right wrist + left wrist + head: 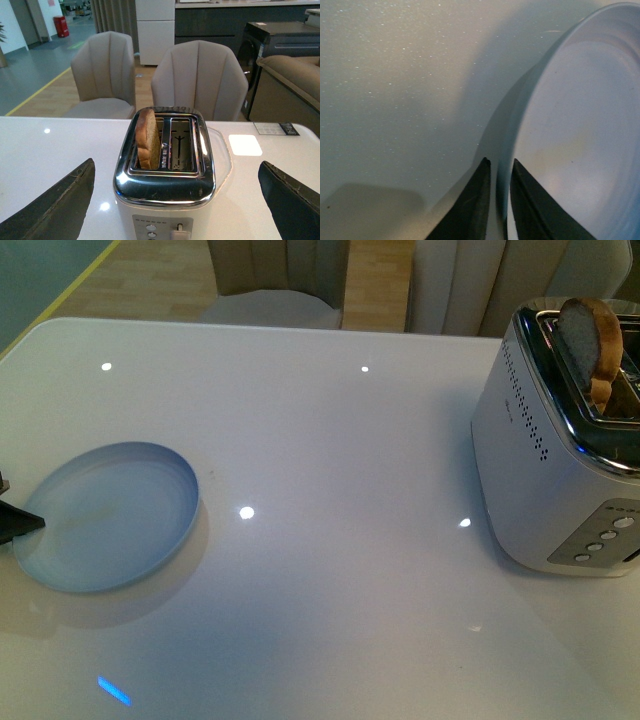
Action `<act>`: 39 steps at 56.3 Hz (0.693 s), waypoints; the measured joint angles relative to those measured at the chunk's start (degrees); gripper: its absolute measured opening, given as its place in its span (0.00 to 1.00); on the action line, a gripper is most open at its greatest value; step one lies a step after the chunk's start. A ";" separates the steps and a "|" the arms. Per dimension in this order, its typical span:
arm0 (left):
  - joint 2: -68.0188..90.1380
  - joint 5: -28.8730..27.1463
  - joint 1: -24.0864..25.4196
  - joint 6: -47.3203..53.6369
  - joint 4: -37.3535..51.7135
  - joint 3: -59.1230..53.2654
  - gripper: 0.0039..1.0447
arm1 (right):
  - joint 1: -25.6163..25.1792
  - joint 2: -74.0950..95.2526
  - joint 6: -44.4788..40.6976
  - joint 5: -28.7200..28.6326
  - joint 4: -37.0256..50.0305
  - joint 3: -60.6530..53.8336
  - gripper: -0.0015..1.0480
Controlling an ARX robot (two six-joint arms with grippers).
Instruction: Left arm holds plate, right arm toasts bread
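White toaster (pixel 165 195) with chrome top at lower centre of the frame, standing on the white tabletop (pixel 45 160). The bread (pixel 148 139) stands upright in its left-hand slot, the other slot empty. Right gripper (pixel 172 210) jaws spread wide at both lower corners. Two beige chairs (pixel 199 80) behind.

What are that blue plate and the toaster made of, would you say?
The plate looks like matte plastic or melamine: pale blue-grey, with a thin rim and soft, dull shading, though glazed ceramic can't be ruled out. The toaster seems to have a polished metal top, likely chrome or stainless steel, since it mirrors the room. Its white body, seen in the front view, looks like painted metal or plastic with rows of small vent holes.
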 joint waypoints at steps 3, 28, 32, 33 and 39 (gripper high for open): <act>-0.04 0.39 -0.02 0.00 0.02 0.07 0.30 | 0.02 0.00 0.00 0.00 0.00 0.00 0.92; -14.10 -1.27 -0.22 -0.35 -1.68 -5.92 0.94 | 0.00 0.00 0.00 0.00 0.00 -0.02 0.92; -20.52 -1.44 -0.26 -0.37 -1.73 -9.07 0.93 | 0.00 0.00 0.00 0.00 0.00 0.00 0.92; -22.25 -1.64 -0.33 -0.35 -1.73 -9.94 0.93 | 0.00 0.00 -0.02 0.00 0.00 0.00 0.92; -33.90 -1.77 -1.11 -0.52 -1.53 -16.17 0.93 | 0.00 0.00 0.00 0.00 0.00 0.00 0.92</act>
